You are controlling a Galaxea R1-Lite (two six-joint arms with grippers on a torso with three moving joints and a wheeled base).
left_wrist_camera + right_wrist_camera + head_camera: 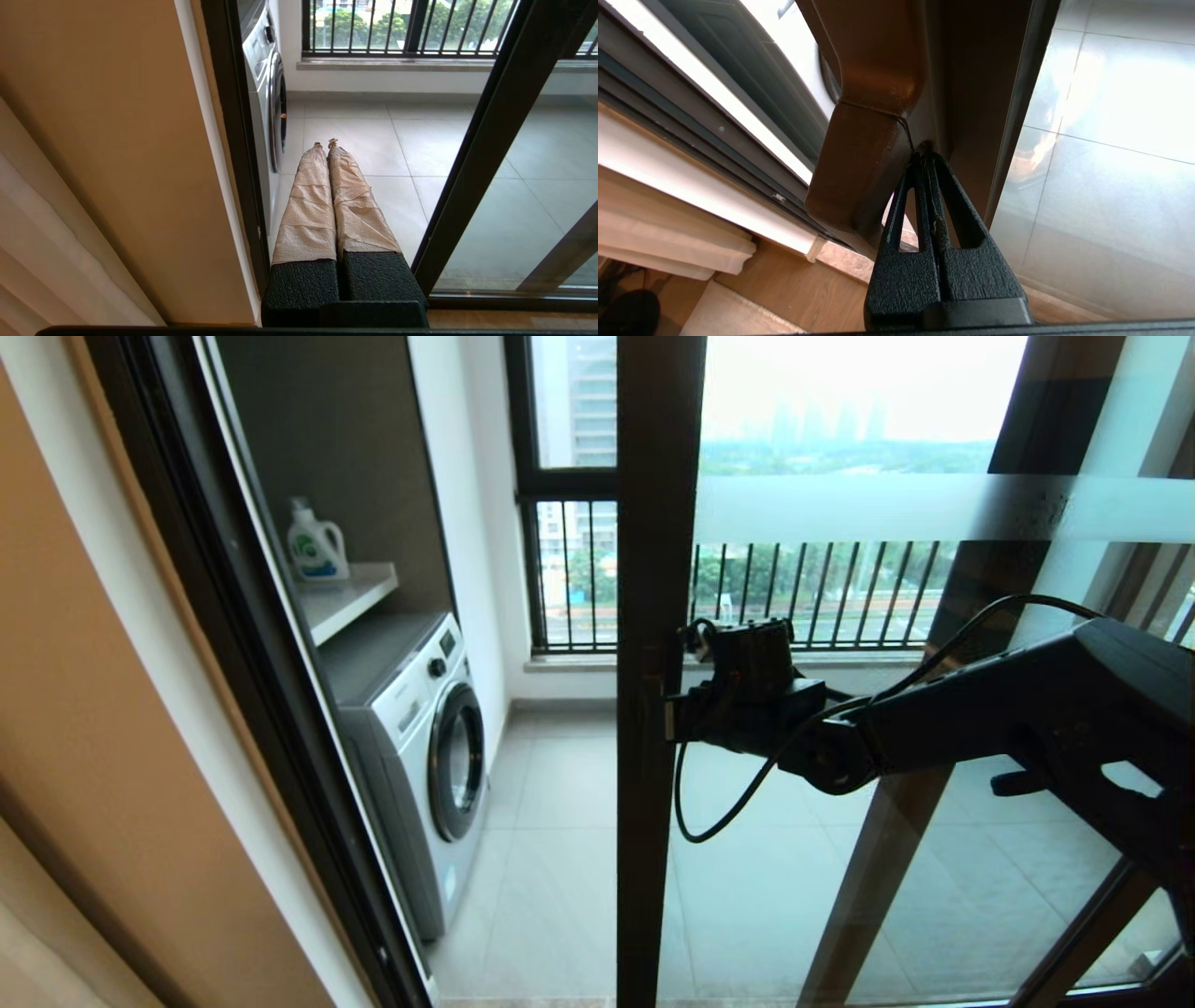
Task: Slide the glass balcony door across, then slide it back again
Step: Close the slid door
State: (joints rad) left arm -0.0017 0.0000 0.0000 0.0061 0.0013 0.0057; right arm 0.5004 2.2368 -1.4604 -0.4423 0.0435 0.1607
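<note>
Glass balcony door: dark brown frame, vertical stile standing roughly mid-opening, glass running off to the robot's right of the stile. Frosted band crosses the glass at upper height; can't read any characters on it from here. To the left of the stile the doorway is open onto the tiled balcony floor.

Outer window with railing bars sits behind the door, at the far side of the balcony.

Washing machine well left of the door stile, against the balcony's side wall. Shelf above it, detergent bottle standing on the shelf.

Right gripper: arm reaches in from the right, across the glass, to the stile at mid height. Fingers pressed together, tips wedged into the corner where the door's handle meets the stile, touching the metal. Nothing clamped between them.

Left gripper: low and left of the door stile, near the door jamb, pointing out over the balcony floor. Paper-wrapped fingers closed against each other, holding nothing, touching nothing.
</note>
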